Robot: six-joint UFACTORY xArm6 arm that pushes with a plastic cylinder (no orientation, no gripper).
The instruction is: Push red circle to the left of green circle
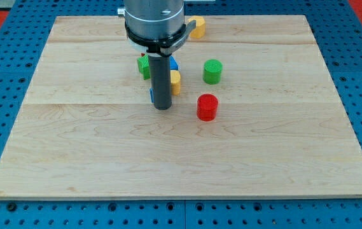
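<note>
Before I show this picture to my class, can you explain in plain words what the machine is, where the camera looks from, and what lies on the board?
One camera looks down at a wooden board; its mounting isn't recorded. The machine is my arm, ending in a dark rod. My tip is still; it holds nothing. It stands left of the red circle, apart from it. The green circle sits above the red one. Behind the rod, partly hidden, are green, blue and yellow blocks. Another yellow block is near the top.
</note>
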